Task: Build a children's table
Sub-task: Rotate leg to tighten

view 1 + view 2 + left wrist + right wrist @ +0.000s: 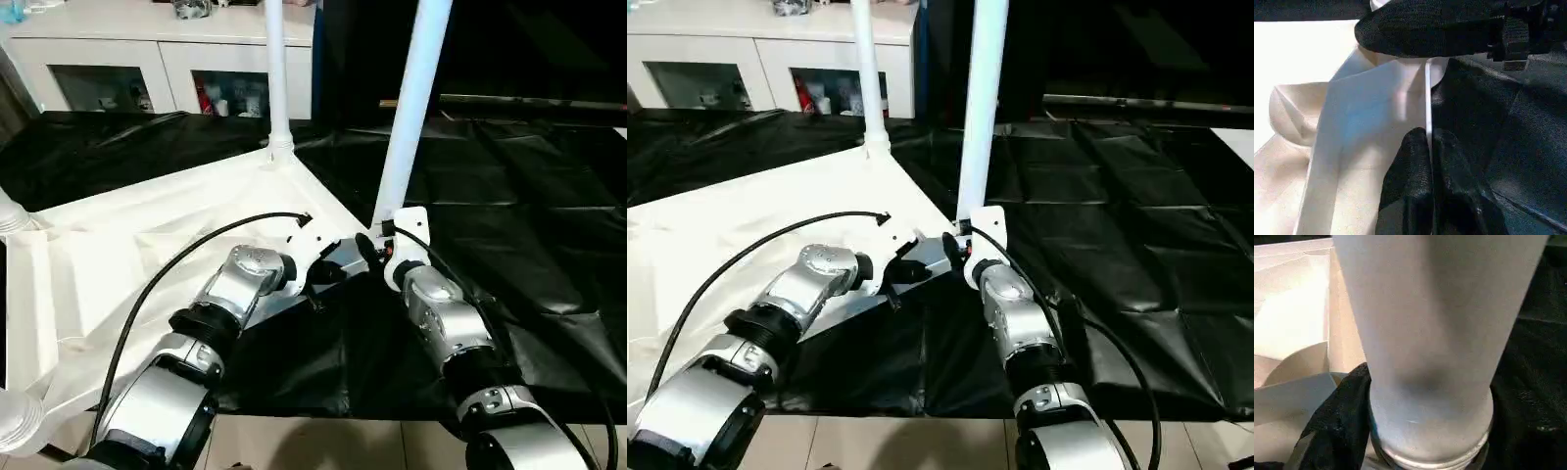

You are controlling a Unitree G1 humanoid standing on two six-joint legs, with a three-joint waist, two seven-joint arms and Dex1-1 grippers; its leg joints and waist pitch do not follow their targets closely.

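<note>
Left wrist view: left gripper (pixel 1430 147) jaws pinch tabletop (pixel 147 235) rim; right wrist view: right gripper (pixel 1415 450) jaws clasp leg (pixel 411 108) base.

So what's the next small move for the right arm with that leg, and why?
Probably keep twisting the leg down into its corner socket: the right tool grips its base, threads still show there, and the left tool pinches the tabletop's edge, steadying it.

We see smooth white plastic with a faint sheen on the table top (pixel 147 235) and its upright legs (pixel 411 108). The work table's black cloth (pixel 509 206) is glossy and creased. Our forearms (pixel 1014 318) are brushed silver metal; the left fingers (pixel 1415 191) look matt, rubbery black.
</note>
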